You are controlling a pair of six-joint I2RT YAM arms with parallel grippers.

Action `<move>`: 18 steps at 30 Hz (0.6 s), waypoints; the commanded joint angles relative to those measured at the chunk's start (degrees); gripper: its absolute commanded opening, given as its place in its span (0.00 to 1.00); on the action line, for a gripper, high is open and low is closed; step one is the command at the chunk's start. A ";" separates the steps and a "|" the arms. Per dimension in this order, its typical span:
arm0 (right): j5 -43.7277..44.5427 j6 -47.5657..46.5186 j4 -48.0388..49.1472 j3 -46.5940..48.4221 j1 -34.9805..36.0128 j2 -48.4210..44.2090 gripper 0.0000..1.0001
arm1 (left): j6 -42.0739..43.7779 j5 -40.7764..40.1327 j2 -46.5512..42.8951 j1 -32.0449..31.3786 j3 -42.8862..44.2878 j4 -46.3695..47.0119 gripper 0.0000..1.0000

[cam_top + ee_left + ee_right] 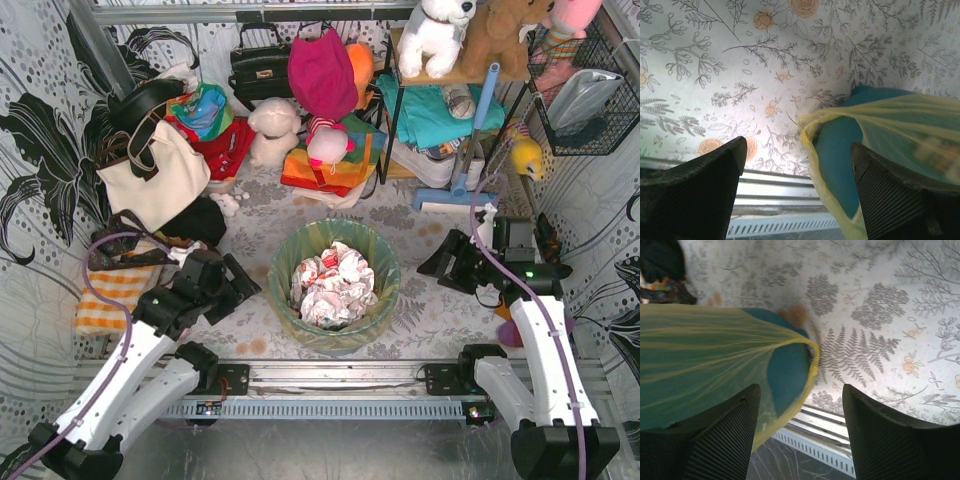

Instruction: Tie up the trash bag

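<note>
The trash bag (pixel 300 246) is a yellow-green liner that lines a round teal bin at the table's middle, with its rim folded over the bin's edge. Crumpled white-and-red paper (pixel 333 283) fills it. My left gripper (pixel 238 288) is open just left of the bin. In the left wrist view the gripper (pixel 797 150) has the bag's folded edge (pixel 812 150) and the teal bin wall (pixel 837 145) beside it. My right gripper (pixel 440 265) is open to the right of the bin. In the right wrist view the gripper (pixel 801 395) sits beside the bag's rim (pixel 811 365) and the bin (pixel 787 375).
An aluminium rail (pixel 335 375) runs along the near edge. A striped cloth (pixel 115 292) and a white tote bag (pixel 150 180) lie at the left. Plush toys (pixel 275 130), a black handbag (pixel 258 65), a shelf (pixel 440 110) and a wire basket (pixel 580 90) crowd the back.
</note>
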 commanded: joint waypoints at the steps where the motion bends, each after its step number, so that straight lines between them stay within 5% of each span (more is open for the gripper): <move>1: -4.60 -0.89 -6.59 9.72 -0.25 -0.27 0.66 | -0.57 -0.20 -1.66 -0.29 8.81 -7.25 0.91; 8: -7.32 -1.86 -10.17 24.42 -0.24 0.69 0.62 | 5.26 -1.20 4.53 -0.28 27.52 -14.33 0.88; 18: -6.86 -4.07 -17.87 33.64 -0.23 4.22 0.52 | 9.74 6.89 9.11 -0.26 38.21 -14.19 0.80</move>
